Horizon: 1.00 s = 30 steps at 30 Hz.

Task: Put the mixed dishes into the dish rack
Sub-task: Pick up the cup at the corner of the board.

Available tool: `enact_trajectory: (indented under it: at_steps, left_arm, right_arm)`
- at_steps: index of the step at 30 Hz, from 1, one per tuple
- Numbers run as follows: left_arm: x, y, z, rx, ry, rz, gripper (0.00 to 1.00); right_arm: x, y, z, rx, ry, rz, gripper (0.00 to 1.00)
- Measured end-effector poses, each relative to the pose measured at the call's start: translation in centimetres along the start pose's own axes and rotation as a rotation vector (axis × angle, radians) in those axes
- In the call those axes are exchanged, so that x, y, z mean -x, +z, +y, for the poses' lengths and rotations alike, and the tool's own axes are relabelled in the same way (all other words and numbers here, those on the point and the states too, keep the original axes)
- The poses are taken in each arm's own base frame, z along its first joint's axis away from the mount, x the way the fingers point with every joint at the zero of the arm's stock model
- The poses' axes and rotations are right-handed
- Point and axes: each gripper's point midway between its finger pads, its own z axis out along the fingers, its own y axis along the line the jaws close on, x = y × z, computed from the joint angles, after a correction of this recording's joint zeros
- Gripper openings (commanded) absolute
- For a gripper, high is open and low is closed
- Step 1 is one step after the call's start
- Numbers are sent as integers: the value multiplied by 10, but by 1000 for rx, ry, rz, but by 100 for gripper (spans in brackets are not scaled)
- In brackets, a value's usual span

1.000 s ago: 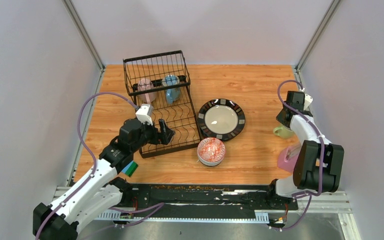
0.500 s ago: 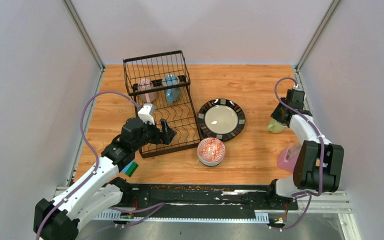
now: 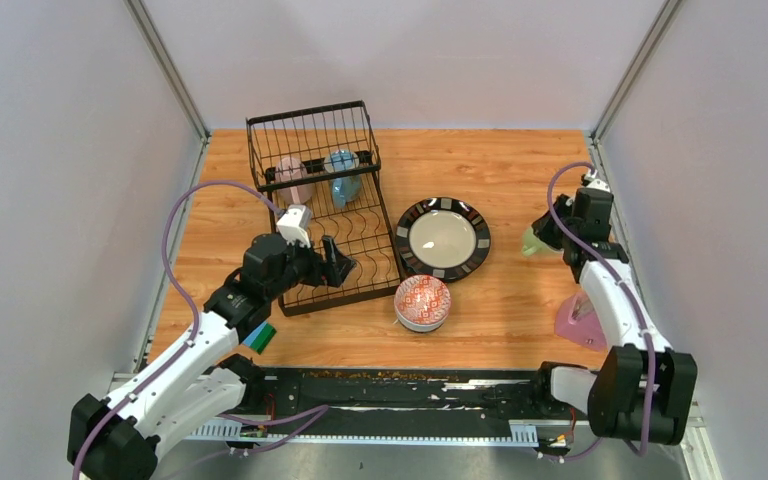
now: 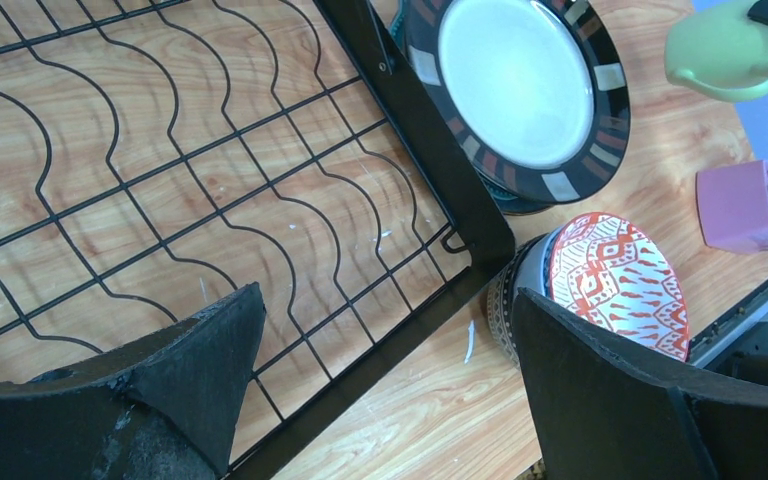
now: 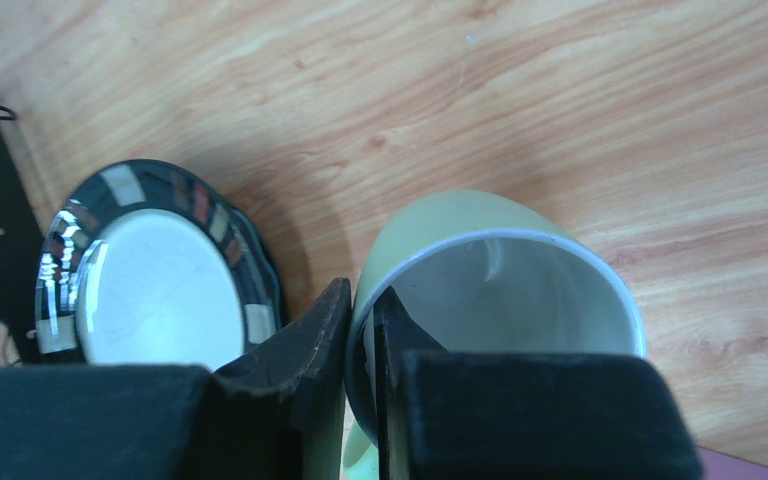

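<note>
Top view: dish rack (image 3: 307, 112) holds a pink mug (image 3: 294, 180) and a blue mug (image 3: 341, 176) in its tall basket section, just past the left gripper (image 3: 332, 262). The low slotted tray under that gripper is bare wire. Left jaws spread, nothing between them. Black-rimmed plate (image 3: 443, 238) and patterned bowl (image 3: 422, 300) sit on the table off the left gripper's right side, outside the rack. Right gripper (image 3: 542, 238) pinches the green mug (image 3: 532, 243), well apart from the rack. The arm covers most of the mug. Pink container (image 3: 572, 322) is on the near side of the right gripper, partly hidden by the arm. Sponge (image 3: 260, 337) is half under the left arm.

Left wrist: left gripper (image 4: 385, 300) is wide apart over the dish rack (image 4: 430, 150) corner. The plate (image 4: 520, 80) and the bowl (image 4: 615, 280) sit past the right finger, the bowl touching the rack frame. A teal edge shows under the plate, too little to identify. Green mug (image 4: 725, 50) and pink container (image 4: 750, 205) are cut off at the frame edge.

Right wrist: right gripper (image 5: 360, 300) is pressed on the green mug (image 5: 490, 280) wall, one finger inside and one outside. The mug interior holds nothing. Its handle is mostly out of view. It is clear of the table. Plate (image 5: 155, 290) is left of the fingers, holding nothing.
</note>
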Motion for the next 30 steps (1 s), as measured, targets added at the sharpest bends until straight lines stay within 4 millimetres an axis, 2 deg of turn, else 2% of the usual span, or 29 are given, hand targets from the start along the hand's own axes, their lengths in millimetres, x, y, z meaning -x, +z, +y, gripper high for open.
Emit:
enact_trajectory:
  at_steps: [6, 9, 12, 17, 20, 22, 28, 30]
  left_arm:
    - [2, 2, -4, -19, -10, -6, 100]
    - [4, 2, -5, -21, -24, -14, 100]
    - [11, 3, -9, -33, -51, -40, 100]
    - [27, 6, -29, -130, -91, -98, 100]
    - [31, 9, -44, -211, -122, -112, 100]
    - [34, 10, -54, -270, -147, -123, 100]
    - [55, 10, -89, -472, -247, -185, 97]
    - [55, 15, -96, -521, -293, -192, 96]
  right_arm:
    - [16, -25, 22, 110, 15, -98, 0]
    - [22, -43, 38, 194, 35, -139, 0]
    - [33, -72, 63, 333, 54, -211, 0]
    - [47, -130, 112, 648, 37, -349, 0]
    - [44, -158, 137, 846, 6, -377, 0]
    - [39, -168, 146, 938, -3, -366, 0]
    - [20, -185, 165, 1143, 17, -314, 0]
    - [15, -190, 171, 1188, 25, -299, 0]
